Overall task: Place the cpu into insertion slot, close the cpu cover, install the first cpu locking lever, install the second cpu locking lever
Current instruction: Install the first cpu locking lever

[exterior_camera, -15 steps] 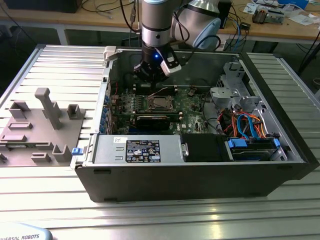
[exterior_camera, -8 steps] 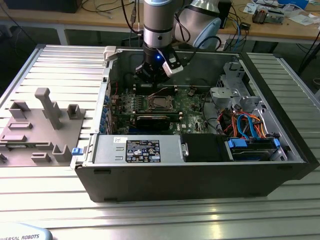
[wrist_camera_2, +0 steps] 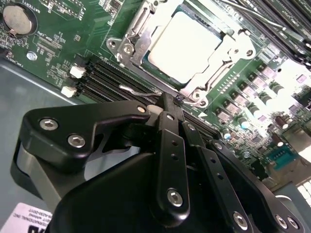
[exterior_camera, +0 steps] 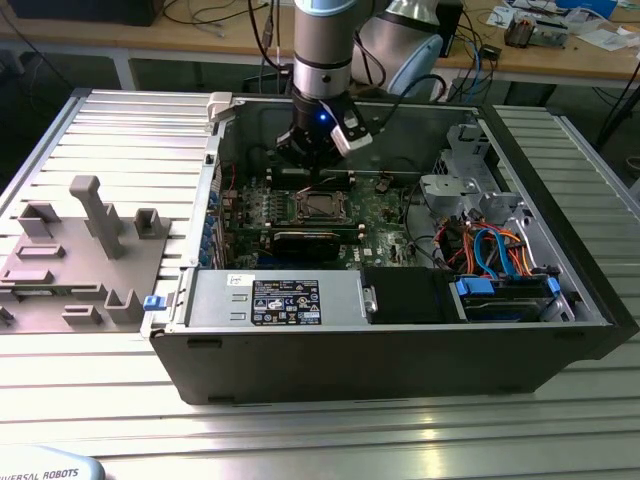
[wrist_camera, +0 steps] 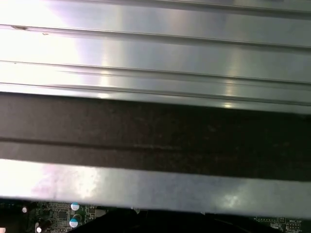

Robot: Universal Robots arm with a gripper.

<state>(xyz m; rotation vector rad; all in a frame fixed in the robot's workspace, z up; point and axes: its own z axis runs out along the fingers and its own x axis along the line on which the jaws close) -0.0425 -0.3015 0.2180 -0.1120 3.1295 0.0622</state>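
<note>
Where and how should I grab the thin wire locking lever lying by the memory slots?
Take the locking lever by its bent free end, which juts out over the memory slots, clear of the cpu cover. Come from above on the slot side, where the pincer sits. The rest of the wire hugs the socket frame.

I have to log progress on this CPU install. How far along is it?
Done: the cpu sits in the insertion slot with the cpu cover closed over it. In hand: the shut gripper is at a thin wire locking lever beside the socket. Left: latching this lever; whether the other is latched cannot be told.
</note>
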